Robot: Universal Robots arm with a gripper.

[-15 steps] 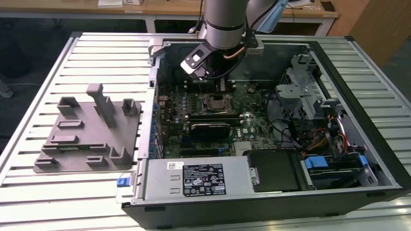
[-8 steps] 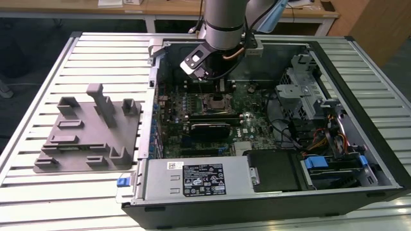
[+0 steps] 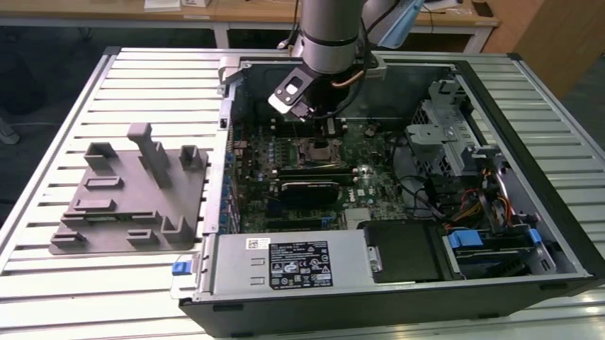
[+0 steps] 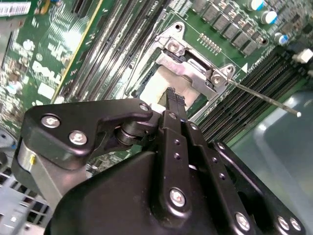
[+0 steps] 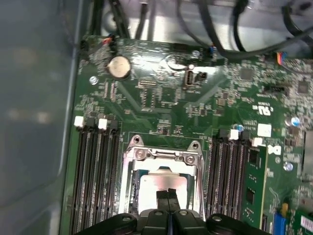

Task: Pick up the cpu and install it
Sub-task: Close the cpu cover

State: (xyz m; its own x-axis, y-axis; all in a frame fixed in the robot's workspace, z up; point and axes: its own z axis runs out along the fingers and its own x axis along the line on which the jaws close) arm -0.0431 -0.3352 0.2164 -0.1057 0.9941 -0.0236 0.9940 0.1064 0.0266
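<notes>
Gripper [image 5: 167, 192], fingers closed together and gripping nothing, hangs inside the open computer case [image 3: 378, 315], toward its far side. Beneath it we see the green motherboard [image 5: 166, 98], the metal socket frame [image 5: 161, 155], and the cpu [image 5: 149, 188] lying within that frame, directly under the gripper's tips.

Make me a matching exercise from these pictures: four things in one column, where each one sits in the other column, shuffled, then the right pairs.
Things
1. silvery-white square cpu
2. large grey plastic tray with upright blocks
3. round silver coin battery
4. thin wire lever

Places
A. on the green circuit board, apart from the socket
B. on the slatted metal table, outside the computer case
C. inside the square metal socket frame, at the tip of the black hand
D. jutting out from the socket frame's corner

Pairs: 1-C, 2-B, 3-A, 4-D
</notes>
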